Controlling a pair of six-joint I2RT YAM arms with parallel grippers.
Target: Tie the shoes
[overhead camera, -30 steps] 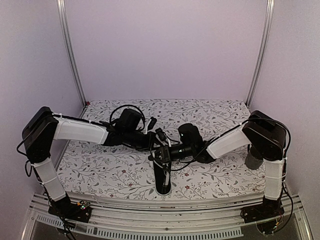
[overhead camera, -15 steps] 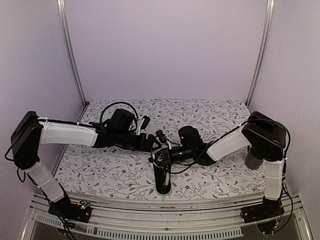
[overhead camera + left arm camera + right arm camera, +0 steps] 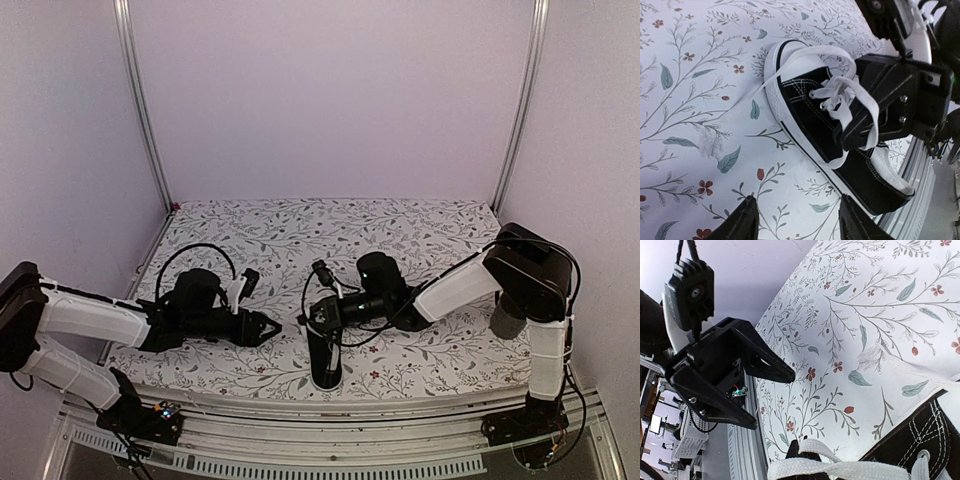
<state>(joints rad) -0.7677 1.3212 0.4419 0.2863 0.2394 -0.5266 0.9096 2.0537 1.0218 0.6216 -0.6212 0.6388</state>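
The shoe [image 3: 326, 362] is a black canvas sneaker with a white sole, lying near the table's front edge with its toe toward the arms. In the left wrist view the shoe [image 3: 840, 145] has loose white laces [image 3: 840, 92] looped over its tongue. My right gripper [image 3: 316, 314] hovers just above the shoe's opening, shut on a white lace [image 3: 840, 467] that wraps its fingertips [image 3: 807, 452]. My left gripper [image 3: 272, 327] stands open to the shoe's left, apart from it, with nothing between its fingers [image 3: 747, 220]. The right wrist view shows the left gripper [image 3: 765, 390] with its jaws spread.
A floral cloth [image 3: 400, 230] covers the table. An aluminium rail [image 3: 330, 420] runs along the near edge, close beside the shoe's heel. Upright posts [image 3: 140, 110] and lilac walls close in the sides and back. Black cables loop above both wrists.
My left gripper opened, let go near the laces, and drew back left and toward the near edge. The right gripper kept its hold on the lace in place.
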